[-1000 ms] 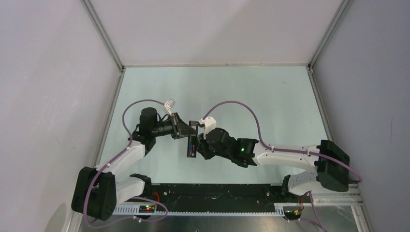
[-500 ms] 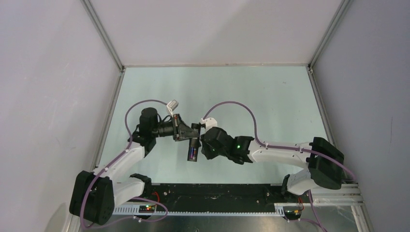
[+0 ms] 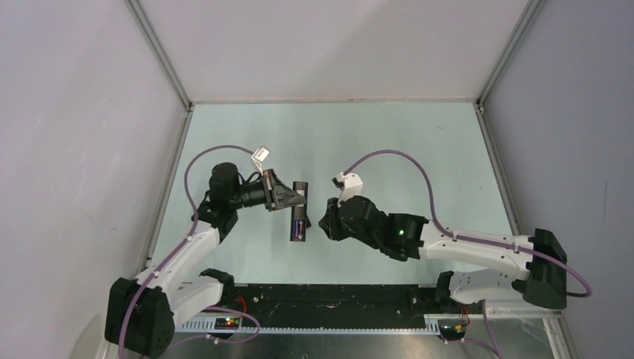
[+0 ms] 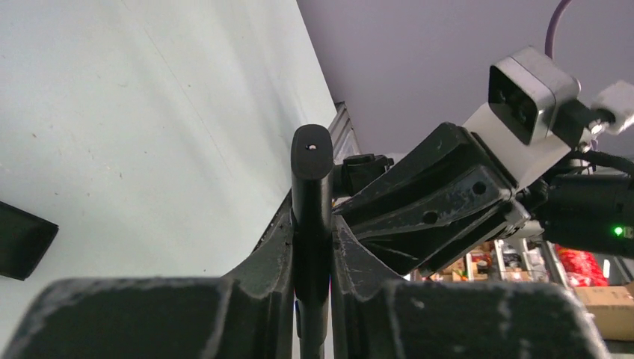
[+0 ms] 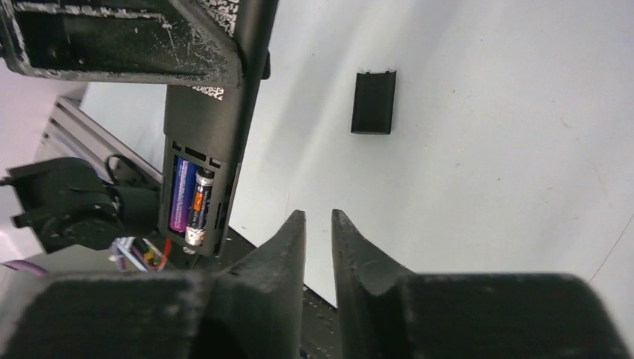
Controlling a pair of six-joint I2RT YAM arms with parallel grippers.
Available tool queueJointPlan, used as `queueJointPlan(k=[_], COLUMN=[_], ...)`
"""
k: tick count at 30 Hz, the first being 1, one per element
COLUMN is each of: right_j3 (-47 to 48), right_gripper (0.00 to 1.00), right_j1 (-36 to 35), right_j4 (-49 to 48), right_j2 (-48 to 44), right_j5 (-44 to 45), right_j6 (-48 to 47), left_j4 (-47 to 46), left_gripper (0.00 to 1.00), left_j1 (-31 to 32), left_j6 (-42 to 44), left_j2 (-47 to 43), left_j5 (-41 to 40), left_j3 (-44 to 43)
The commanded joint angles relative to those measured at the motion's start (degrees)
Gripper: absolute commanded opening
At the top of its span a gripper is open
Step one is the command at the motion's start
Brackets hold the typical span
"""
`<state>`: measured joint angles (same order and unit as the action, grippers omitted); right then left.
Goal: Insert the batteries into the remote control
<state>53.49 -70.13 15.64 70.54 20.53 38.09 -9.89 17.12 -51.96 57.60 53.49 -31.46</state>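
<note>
My left gripper (image 3: 293,200) is shut on the black remote control (image 3: 299,213) and holds it above the table with the battery recess open. In the left wrist view the remote (image 4: 312,194) stands edge-on between the fingers (image 4: 273,250). In the right wrist view both batteries lie side by side in the recess, the blue-purple one (image 5: 182,193) and the dark one with a pale end (image 5: 199,207). My right gripper (image 5: 318,218) is empty, its jaws almost together, a little right of the remote (image 5: 213,127). It also shows in the top view (image 3: 329,223).
The loose black cover plate (image 5: 373,102) lies flat on the pale table (image 3: 404,149); it also shows at the left edge of the left wrist view (image 4: 22,239). Grey walls (image 3: 82,149) enclose the table on three sides. A black rail (image 3: 336,295) runs along the near edge.
My right gripper has pulled back to the right, away from the remote. My left gripper has shifted slightly left and up with the remote still in it.
</note>
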Motion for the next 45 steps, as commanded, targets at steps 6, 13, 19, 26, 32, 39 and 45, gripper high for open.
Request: queueJointPlan(k=[6,13,19,26,32,39,45], right_j3=[-3.1,-3.14,-3.14,-3.13,-3.13,-3.16,-3.13], right_gripper=[0.55,0.63,0.59,0.45,0.41,0.31,0.14], right_j1=[1.87,3.99,4.22,5.39,5.44,5.89,6.16], right_j4=[-11.08,-20.41,-24.54,-26.89,-28.76,-29.04,-27.9], right_j2=[-5.08,-3.96,-3.58,-1.93,-0.41,0.08,0.39], right_j5=[-13.78,-27.21,-32.81,-35.51,-36.37,-35.67,-35.33], right_j6=[-0.91,-1.76,-2.2,0.01,1.16,1.71,2.06], left_j4=[-0.02,-0.04,-0.01,0.02,0.05,0.07,0.02], left_gripper=[0.0,0.0,0.0,0.0,0.0,0.0,0.0], left_j1=[-0.06,-0.07,-0.02,0.03,0.05,0.11,0.04], left_j6=[5.34,6.68,6.79,7.2,7.18,6.82,5.96], left_j2=[-8.14,-11.71,-13.99,-16.78,-18.03,-18.4,-17.71], left_j5=[-3.57,1.06,4.05,6.46,7.25,7.75,6.67], left_j3=[-4.31,-5.79,-6.87,-7.88,-7.8,-7.71,-7.51])
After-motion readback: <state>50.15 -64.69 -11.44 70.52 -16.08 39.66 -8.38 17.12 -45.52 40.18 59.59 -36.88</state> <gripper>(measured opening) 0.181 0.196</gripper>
